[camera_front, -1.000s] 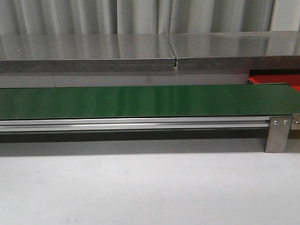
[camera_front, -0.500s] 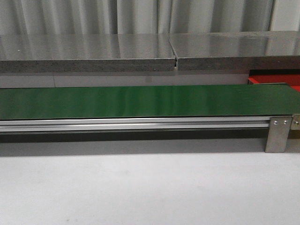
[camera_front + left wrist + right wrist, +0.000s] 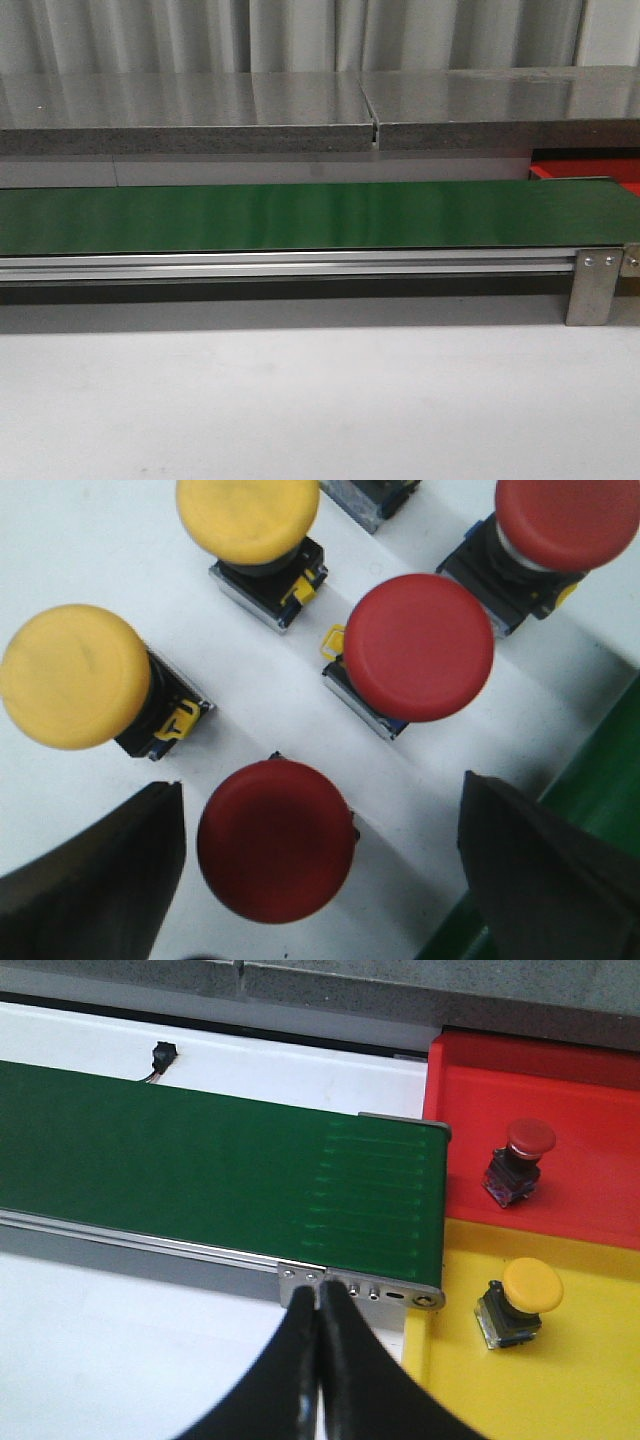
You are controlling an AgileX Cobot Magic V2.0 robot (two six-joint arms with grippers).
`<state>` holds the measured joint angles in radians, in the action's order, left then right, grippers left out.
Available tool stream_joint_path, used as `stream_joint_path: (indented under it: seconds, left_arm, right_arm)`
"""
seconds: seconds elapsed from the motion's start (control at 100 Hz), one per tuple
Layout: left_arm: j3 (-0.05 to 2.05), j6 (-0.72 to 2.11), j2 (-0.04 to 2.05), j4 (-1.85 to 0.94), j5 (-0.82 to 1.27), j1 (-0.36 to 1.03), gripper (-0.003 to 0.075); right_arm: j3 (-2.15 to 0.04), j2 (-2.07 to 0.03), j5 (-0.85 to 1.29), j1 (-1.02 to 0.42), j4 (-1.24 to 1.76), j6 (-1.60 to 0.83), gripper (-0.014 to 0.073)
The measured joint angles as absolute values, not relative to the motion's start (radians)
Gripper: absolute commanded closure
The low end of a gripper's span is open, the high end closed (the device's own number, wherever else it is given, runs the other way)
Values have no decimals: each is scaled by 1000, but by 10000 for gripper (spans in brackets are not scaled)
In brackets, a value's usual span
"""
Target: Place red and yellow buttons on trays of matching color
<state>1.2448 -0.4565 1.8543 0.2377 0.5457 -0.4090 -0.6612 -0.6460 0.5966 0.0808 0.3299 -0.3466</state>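
Hovering with fingers spread, the left gripper [image 3: 320,880] framed the nearest red button [image 3: 275,838] at lower centre; descend squarely, avoiding yellow buttons [image 3: 75,675]; right gripper [image 3: 318,1360] was pinched together, empty, near the trays [image 3: 590,1100].

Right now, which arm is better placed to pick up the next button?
The left. Its open end effector hangs right over a red button among the unsorted buttons, fingers on either side. The right end effector is shut, near the belt's end, beside the red tray and yellow tray.
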Motion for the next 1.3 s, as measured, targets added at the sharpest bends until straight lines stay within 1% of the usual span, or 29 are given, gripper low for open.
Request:
stream_joint_path:
  seconds: [1.0, 1.3]
  left_arm:
    - [1245, -457, 1854, 268, 528, -409, 187]
    - [1247, -457, 1903, 270, 525, -409, 187]
  right_arm:
    - [-661, -646, 597, 81, 330, -347, 662]
    - [-661, -646, 597, 81, 330, -347, 662]
